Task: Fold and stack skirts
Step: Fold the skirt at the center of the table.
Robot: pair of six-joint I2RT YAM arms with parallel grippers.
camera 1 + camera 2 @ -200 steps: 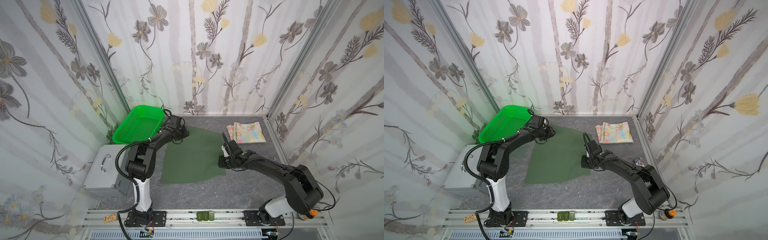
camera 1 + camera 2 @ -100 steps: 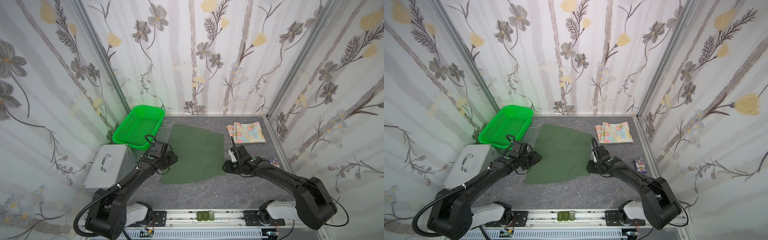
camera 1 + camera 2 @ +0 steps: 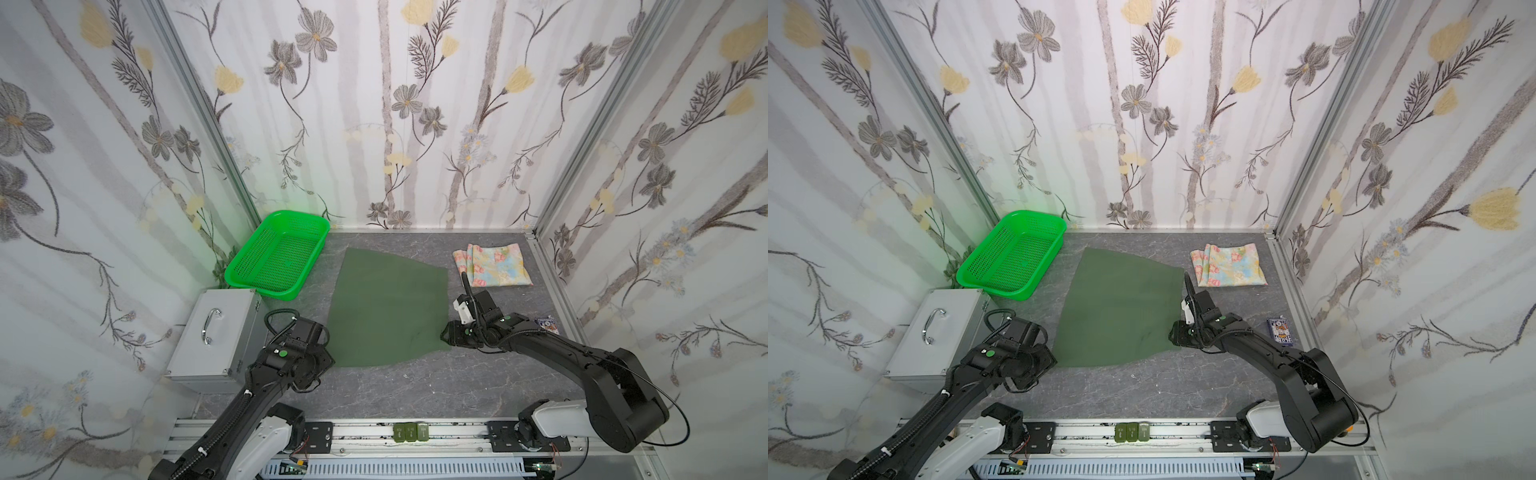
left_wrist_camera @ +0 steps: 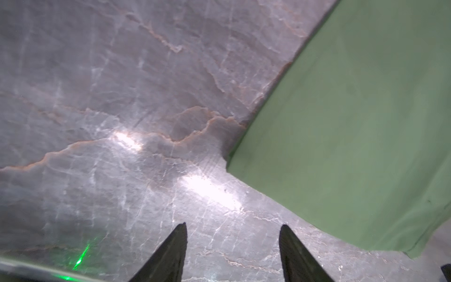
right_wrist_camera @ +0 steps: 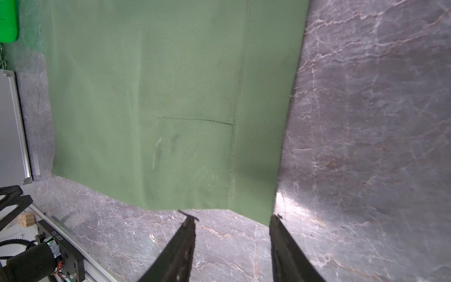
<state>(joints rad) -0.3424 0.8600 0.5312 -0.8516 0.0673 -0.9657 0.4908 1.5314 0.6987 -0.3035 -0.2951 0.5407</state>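
Two skirts lie flat; both grippers are empty.
On the table [image 3: 415, 390], the green skirt [image 3: 386, 307] is spread at centre and the folded floral skirt [image 3: 494, 266] lies far right, apart from it. The left gripper [image 4: 232, 224] hangs over bare table just off the green skirt's near-left corner, jaws parted, holding nothing. The right gripper [image 5: 231, 215] is at the near-right corner, jaws likewise parted and empty.

Left gripper [image 4: 232, 224] and right gripper [image 5: 231, 216] hover, jaws apart
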